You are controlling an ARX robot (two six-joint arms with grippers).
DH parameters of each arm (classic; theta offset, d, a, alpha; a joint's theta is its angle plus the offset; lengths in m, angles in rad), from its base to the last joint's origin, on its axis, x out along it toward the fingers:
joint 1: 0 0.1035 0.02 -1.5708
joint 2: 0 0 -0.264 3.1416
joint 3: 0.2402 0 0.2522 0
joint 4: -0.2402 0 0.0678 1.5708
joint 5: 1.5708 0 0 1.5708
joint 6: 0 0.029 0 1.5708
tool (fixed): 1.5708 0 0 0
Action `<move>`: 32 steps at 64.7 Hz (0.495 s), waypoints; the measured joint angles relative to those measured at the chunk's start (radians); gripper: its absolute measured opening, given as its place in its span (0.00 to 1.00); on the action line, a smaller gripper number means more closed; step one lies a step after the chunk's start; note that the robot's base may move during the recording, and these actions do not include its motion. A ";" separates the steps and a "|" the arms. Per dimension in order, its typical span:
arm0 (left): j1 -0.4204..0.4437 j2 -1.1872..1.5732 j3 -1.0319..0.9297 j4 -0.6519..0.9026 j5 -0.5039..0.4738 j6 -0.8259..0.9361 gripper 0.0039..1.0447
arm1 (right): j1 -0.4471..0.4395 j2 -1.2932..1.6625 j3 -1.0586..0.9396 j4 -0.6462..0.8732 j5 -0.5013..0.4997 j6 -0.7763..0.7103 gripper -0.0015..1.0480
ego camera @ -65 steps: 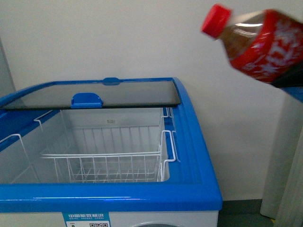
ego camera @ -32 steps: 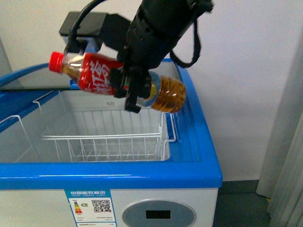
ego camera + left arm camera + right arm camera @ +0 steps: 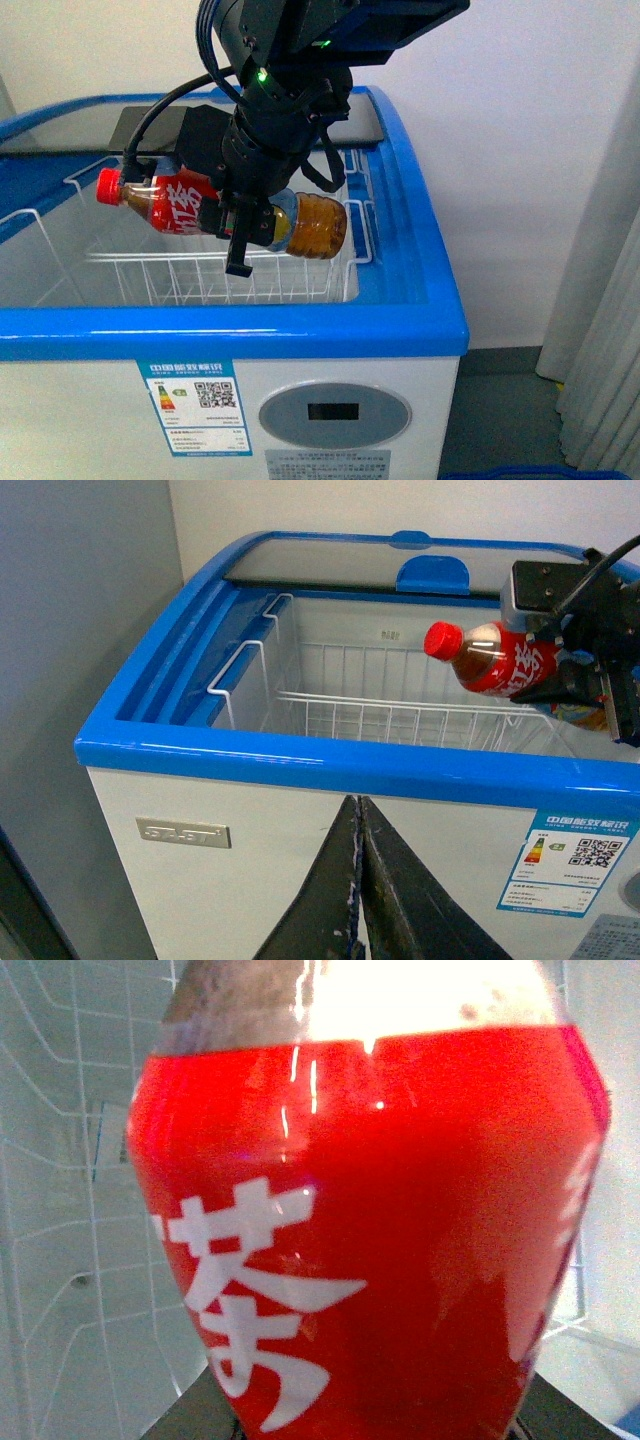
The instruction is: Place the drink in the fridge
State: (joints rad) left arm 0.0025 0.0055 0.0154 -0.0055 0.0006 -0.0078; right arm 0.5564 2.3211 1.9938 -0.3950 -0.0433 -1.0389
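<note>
One drink [image 3: 175, 205] lay sideways, clamped in the right gripper [image 3: 243, 225], above one open fridge [image 3: 230, 335], one wire basket [image 3: 190, 282] hung inside, left gripper [image 3: 358, 880] had its two fingers pressed together.

A: Front view: mounted on the body, looking down over the front rim of the fridge [image 3: 300, 335] into its open well.
B: Left wrist view: stands off near the front-left corner, facing in.
A: Right wrist view: right up against the drink [image 3: 370, 1260]. All three views share the drink and the wire basket [image 3: 300, 283].
</note>
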 joint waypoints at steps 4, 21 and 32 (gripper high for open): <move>0.000 0.000 0.000 0.000 0.000 0.000 0.02 | 0.000 0.024 0.005 0.003 0.003 -0.001 0.34; 0.000 -0.001 0.000 0.000 -0.001 0.000 0.02 | -0.009 0.102 0.078 0.041 0.022 0.003 0.34; 0.000 -0.001 0.000 0.000 0.000 0.000 0.02 | -0.009 0.156 0.111 0.049 0.032 0.002 0.34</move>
State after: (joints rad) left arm 0.0025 0.0048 0.0154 -0.0055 0.0006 -0.0074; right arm 0.5472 2.4767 2.1044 -0.3462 -0.0113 -1.0374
